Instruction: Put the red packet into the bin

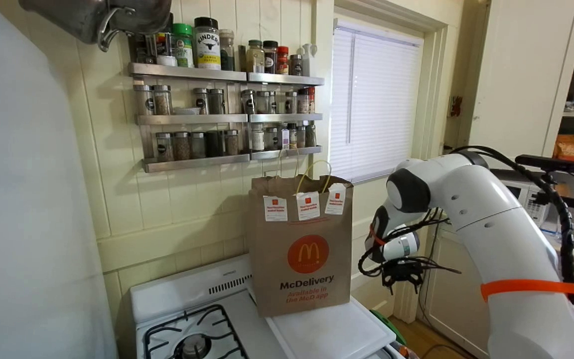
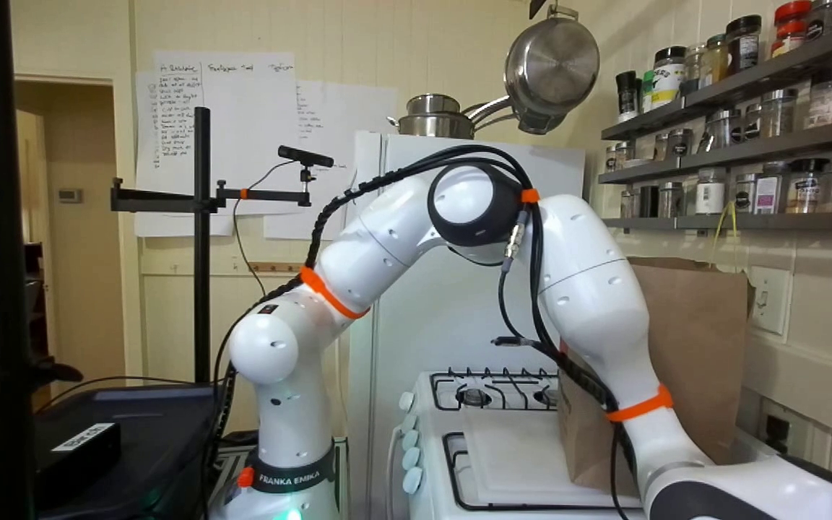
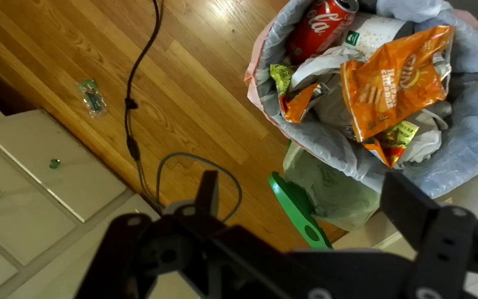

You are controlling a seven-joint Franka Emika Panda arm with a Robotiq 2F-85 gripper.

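Observation:
The red packet point(image 3: 396, 81), orange and crinkly with pale lettering, lies on top of other rubbish inside the bin. The bin point(image 3: 477, 112) has a whitish-blue plastic liner and fills the upper right of the wrist view. My gripper point(image 3: 301, 182) is open, its fingers wide apart with nothing between them. It is above the floor near the bin, with the bin toward the upper right of the wrist view. In an exterior view the gripper point(image 1: 404, 290) hangs pointing down, right of the brown paper bag. The stove area hides most of the bin there.
The brown paper bag point(image 1: 301, 229) stands on a white board point(image 1: 334, 331) on the stove point(image 2: 405, 404). A green handled object point(image 3: 299, 211) and a translucent bag point(image 3: 330, 187) are beside the bin. A cable point(image 3: 131, 104) runs over the floor. Spice shelves point(image 1: 192, 118) line the wall.

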